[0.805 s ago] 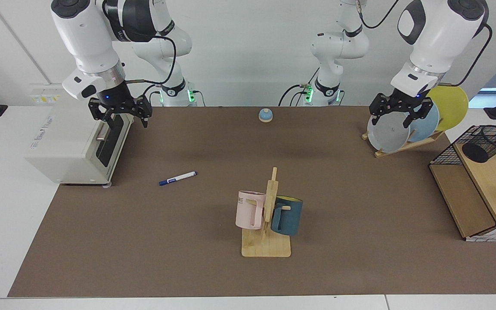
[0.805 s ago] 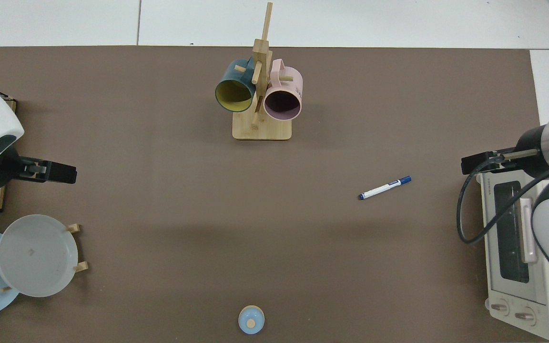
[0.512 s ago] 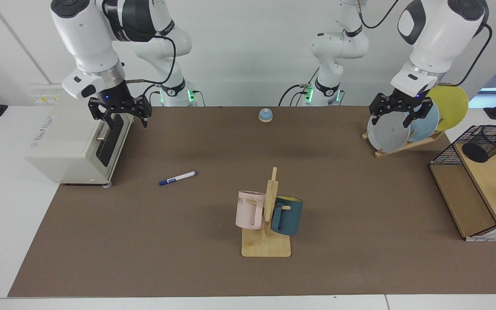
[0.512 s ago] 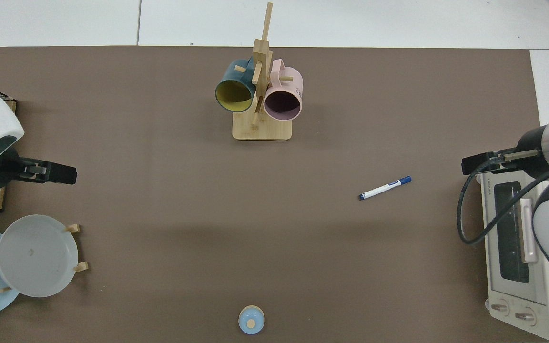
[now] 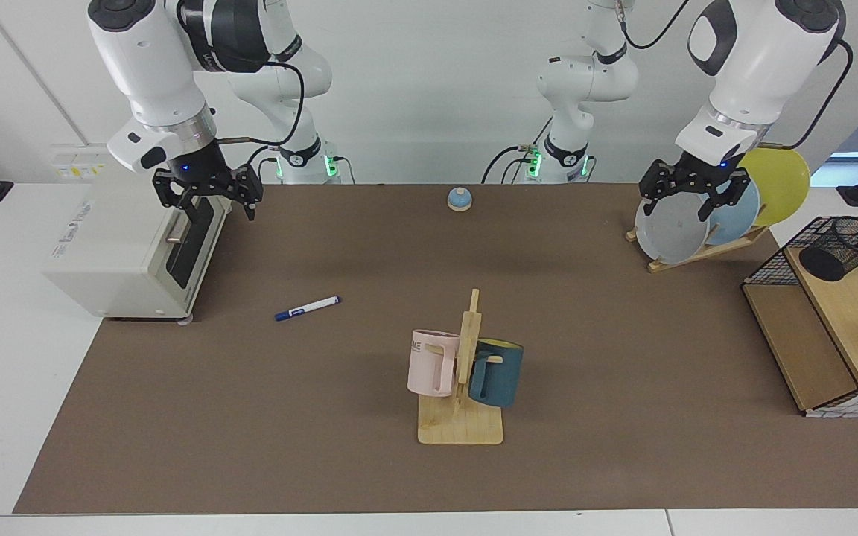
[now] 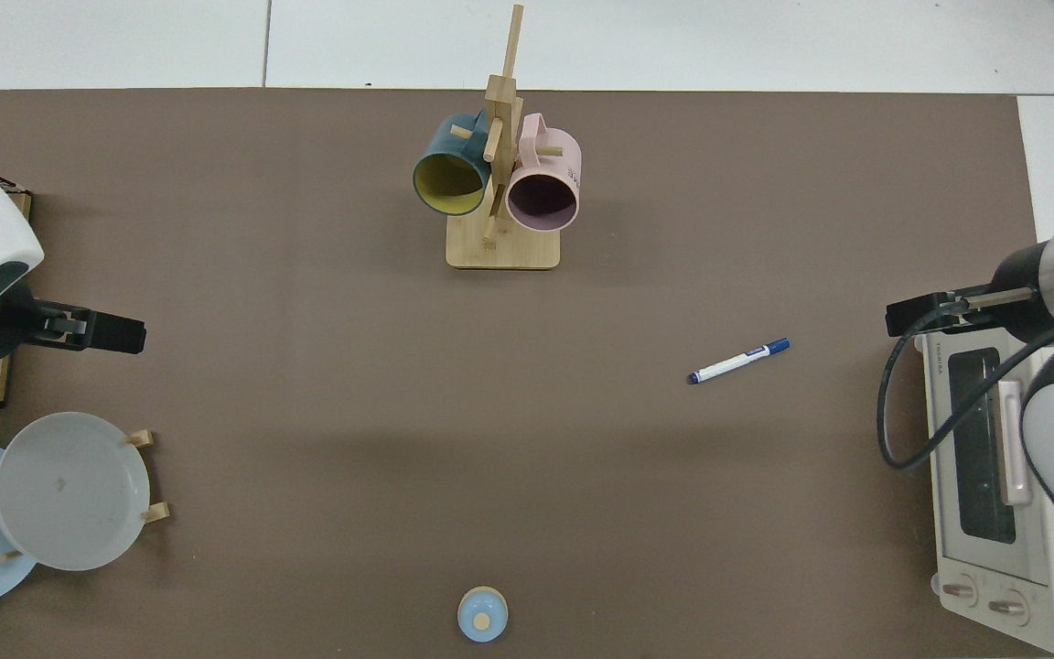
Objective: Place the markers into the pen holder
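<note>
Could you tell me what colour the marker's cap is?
Dark blue; the marker shows it best in the top view.

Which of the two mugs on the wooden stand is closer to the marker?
The pink mug; the dark blue mug hangs on the stand's far side from the white blue-capped marker.

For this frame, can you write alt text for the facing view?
A blue-capped marker lies flat on a brown table mat, untouched. The right hand hangs open by a toaster oven; the left hand hangs open before a plate rack, near the black mesh pen holder.
</note>
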You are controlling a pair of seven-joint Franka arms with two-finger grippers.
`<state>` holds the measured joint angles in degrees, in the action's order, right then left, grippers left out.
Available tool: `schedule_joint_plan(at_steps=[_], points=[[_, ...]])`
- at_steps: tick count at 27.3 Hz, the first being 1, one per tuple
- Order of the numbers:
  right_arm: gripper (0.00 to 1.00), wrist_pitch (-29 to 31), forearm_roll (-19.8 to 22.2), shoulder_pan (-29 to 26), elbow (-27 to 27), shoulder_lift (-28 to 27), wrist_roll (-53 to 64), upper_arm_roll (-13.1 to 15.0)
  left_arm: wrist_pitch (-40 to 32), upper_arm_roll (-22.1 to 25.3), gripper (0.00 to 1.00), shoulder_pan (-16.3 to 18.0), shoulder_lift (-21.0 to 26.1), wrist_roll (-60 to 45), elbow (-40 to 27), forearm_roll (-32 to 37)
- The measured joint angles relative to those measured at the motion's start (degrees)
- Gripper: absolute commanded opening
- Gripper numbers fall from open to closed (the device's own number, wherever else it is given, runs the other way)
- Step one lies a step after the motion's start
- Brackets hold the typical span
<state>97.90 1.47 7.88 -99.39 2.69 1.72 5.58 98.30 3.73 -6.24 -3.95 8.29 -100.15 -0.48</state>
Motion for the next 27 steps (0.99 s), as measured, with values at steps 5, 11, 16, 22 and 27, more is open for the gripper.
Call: schedule_joint_plan(at_steps=[5, 11, 16, 22, 27], points=[[1.0, 0.0, 0.0, 0.0, -0.1, 0.0, 0.0, 0.0, 0.0, 0.2, 1.0, 0.0, -0.1, 0.0, 0.0, 0.0], [1.0, -0.1, 0.0, 0.0, -0.1, 0.1, 0.2, 0.0, -0.1, 0.5, 1.0, 0.0, -0.1, 0.0, 0.0, 0.0], [1.0, -0.1, 0.0, 0.0, -0.1, 0.1, 0.2, 0.0, -0.4, 0.4, 1.0, 0.0, -0.1, 0.1, 0.0, 0.0], [1.0, -0.3, 0.0, 0.1, -0.2, 0.2, 0.3, -0.3, -0.9, 0.2, 1.0, -0.1, -0.1, 0.1, 0.0, -0.1], [1.0, -1.4, -0.1, 0.1, -1.3, 1.0, 0.1, -0.7, -1.1, 0.2, 1.0, -0.1, -0.2, 0.0, 0.0, -0.1]])
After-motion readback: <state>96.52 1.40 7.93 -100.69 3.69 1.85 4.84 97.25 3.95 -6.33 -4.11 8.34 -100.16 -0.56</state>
